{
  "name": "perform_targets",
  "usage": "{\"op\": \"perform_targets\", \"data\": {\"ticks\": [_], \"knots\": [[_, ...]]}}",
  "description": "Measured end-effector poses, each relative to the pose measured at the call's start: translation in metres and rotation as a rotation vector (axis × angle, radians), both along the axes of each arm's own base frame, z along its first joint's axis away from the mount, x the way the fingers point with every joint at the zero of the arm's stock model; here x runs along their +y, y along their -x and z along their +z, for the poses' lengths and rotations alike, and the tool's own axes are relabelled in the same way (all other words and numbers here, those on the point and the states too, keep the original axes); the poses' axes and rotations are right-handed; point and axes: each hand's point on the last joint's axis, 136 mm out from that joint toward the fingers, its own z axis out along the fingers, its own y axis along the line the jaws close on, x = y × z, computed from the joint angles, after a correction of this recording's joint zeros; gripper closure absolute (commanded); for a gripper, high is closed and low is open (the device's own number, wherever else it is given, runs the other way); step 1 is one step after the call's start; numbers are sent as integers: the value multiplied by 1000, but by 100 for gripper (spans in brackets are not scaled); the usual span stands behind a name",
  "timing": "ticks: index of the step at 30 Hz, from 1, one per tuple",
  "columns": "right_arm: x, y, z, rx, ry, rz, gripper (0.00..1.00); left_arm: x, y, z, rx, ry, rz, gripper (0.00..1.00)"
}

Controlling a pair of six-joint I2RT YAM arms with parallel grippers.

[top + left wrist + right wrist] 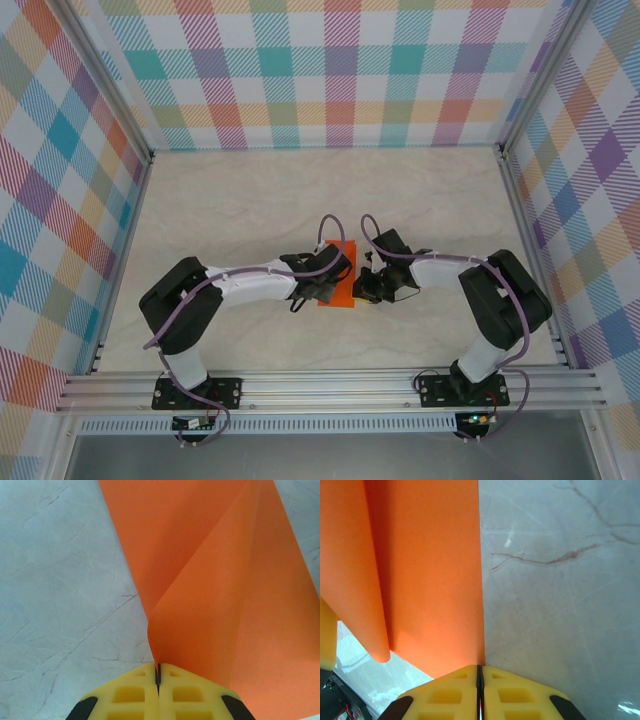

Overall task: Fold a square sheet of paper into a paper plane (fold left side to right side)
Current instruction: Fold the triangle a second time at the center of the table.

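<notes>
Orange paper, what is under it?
Under the orange paper is the pale marbled table. The left hand and the right hand each pinch an edge. The patch right beneath the sheet is covered.

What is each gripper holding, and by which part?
Both hold the square sheet of paper. The left gripper pinches a lifted, curled-over corner; the right gripper is shut on a corner at the opposite edge, apparently gripping it there.

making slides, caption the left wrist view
Left claw pinching a curled orange paper sheet over the marbled table
</notes>
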Motion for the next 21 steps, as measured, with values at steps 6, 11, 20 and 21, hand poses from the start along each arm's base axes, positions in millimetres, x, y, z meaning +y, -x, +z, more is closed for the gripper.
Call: {"op": "perform_targets", "data": {"ticks": [6,11,20,21], "knots": [[0,0,0,5,4,0,90,-4,-3,-1,3,4,-4,100],[0,0,0,7,7,3,90,-6,-4,-6,11,-8,-14,100],[0,0,0,7,13,15,90,-8,-5,-11,15,-18,-20,100],[0,0,0,8,13,16,90,-8,-6,-12,14,-16,-20,100]]}}
